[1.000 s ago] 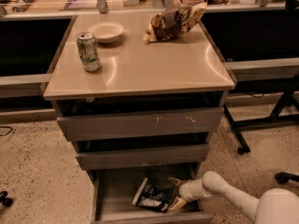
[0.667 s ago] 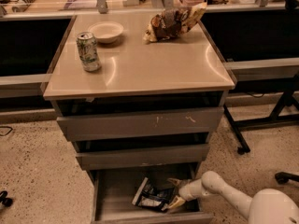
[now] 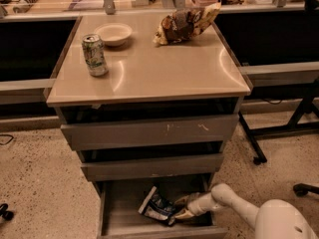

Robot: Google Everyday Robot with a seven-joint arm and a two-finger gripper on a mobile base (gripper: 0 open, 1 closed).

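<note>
My gripper (image 3: pixel 183 207) reaches down into the open bottom drawer (image 3: pixel 117 219) of a drawer cabinet, coming in from the lower right on a white arm (image 3: pixel 238 209). Its fingers (image 3: pixel 185 213) spread on either side of the right end of a dark blue snack bag (image 3: pixel 155 206) lying on the drawer floor. The fingers touch or nearly touch the bag; the gripper looks open.
On the cabinet top (image 3: pixel 149 68) stand a green-and-white can (image 3: pixel 94 55), a small white bowl (image 3: pixel 113 33) and a brown chip bag (image 3: pixel 185 23). Two upper drawers (image 3: pixel 149 131) are closed. A chair base (image 3: pixel 305 188) and a desk leg (image 3: pixel 250 139) are at the right.
The gripper has shifted slightly left, closer onto the snack bag in the drawer. Everything on the cabinet top is unchanged.
</note>
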